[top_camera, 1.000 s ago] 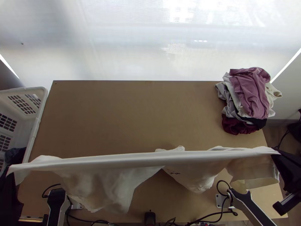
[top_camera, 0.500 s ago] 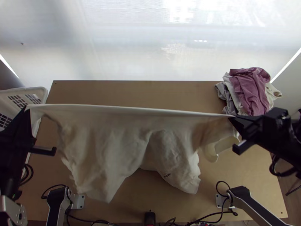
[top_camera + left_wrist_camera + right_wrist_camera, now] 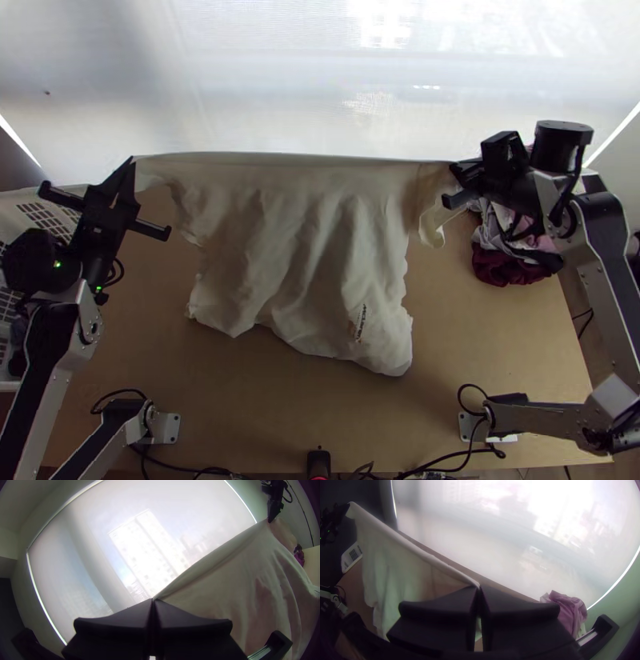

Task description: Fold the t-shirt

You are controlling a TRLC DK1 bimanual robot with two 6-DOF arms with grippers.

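With the left claw (image 3: 130,166) and right claw (image 3: 456,168) pinching its far edge taut over the counter (image 3: 264,416), the t-shirt (image 3: 296,240) seems mid-spreading, and next needs lowering flat, evenly, before any fold.

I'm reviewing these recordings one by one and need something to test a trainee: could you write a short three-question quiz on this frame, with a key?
1. True or false: the left end effector is shut on the t-shirt.
2. Multiple choice: at which side of the table is the white basket?
a) left
b) right
c) far
3. Fill in one word: between the left end effector and the right end effector, the t-shirt's upper edge is stretched ____.

Key: 1 true; 2 a; 3 taut
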